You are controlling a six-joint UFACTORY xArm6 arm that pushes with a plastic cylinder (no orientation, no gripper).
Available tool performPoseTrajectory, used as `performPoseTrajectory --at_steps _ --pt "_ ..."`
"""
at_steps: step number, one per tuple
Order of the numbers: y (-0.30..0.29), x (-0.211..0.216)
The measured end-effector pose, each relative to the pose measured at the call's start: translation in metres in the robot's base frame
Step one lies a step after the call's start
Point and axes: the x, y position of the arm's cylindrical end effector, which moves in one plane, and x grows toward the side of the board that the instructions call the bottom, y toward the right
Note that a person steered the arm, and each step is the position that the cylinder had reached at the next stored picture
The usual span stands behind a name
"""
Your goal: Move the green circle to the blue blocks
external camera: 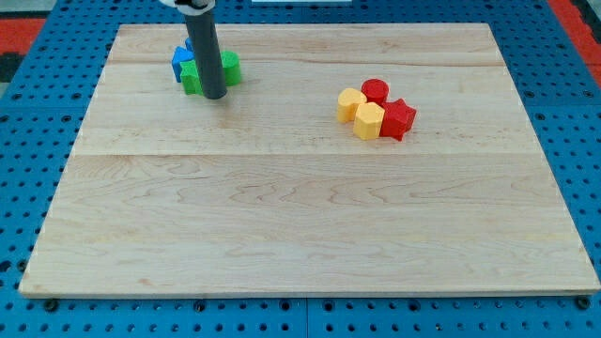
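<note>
My rod comes down from the view's top left and my tip (215, 96) rests on the wooden board (300, 216). It stands right in front of a tight cluster of blocks. A blue block (180, 63) lies at the cluster's left, partly hidden by the rod. A green block (192, 79) sits just left of my tip and touches the blue one. A second green block (230, 67), rounded, sits just right of the rod. The rod hides the middle of the cluster, so shapes are hard to make out.
At the view's right middle lies another cluster: a red cylinder (376, 91), a red star-like block (397, 118), a yellow hexagon (368, 121) and a yellow block (350, 102). A blue pegboard (38, 113) surrounds the board.
</note>
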Motion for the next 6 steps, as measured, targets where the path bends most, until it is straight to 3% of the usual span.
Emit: performPoseTrajectory --at_steps 1,2,3,4,6 --pt "0.055 -0.007" --pt "0.054 -0.045" --pt "0.011 -0.064" --pt "0.009 -0.067" --pt "0.085 -0.075"
